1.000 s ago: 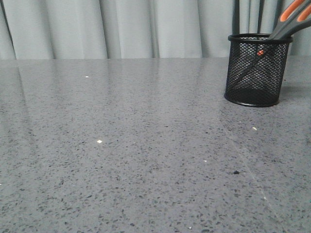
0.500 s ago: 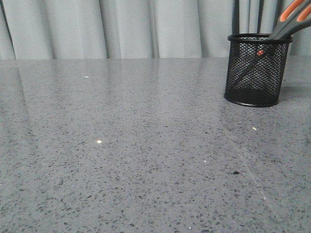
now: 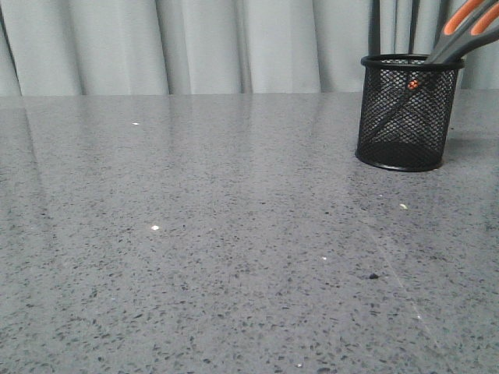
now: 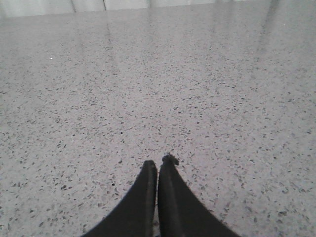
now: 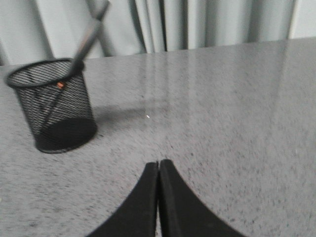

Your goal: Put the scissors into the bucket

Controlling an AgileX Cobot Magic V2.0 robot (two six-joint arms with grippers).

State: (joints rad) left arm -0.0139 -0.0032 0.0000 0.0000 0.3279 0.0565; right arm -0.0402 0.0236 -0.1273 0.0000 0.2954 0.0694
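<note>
The black wire-mesh bucket stands upright at the far right of the grey table. The scissors stand inside it, blades down, leaning right. Their grey and orange handles stick out above the rim, and the orange pivot dot shows through the mesh. The right wrist view also shows the bucket with a scissors handle rising from it. My right gripper is shut and empty, over bare table apart from the bucket. My left gripper is shut and empty over bare table. Neither gripper shows in the front view.
The grey speckled table stretches across the front view with small white flecks on it. A pale curtain hangs behind the table's far edge.
The bucket and scissors sit slightly further left in the front view than before, as do the table flecks. My right gripper has moved lower and turned a little.
</note>
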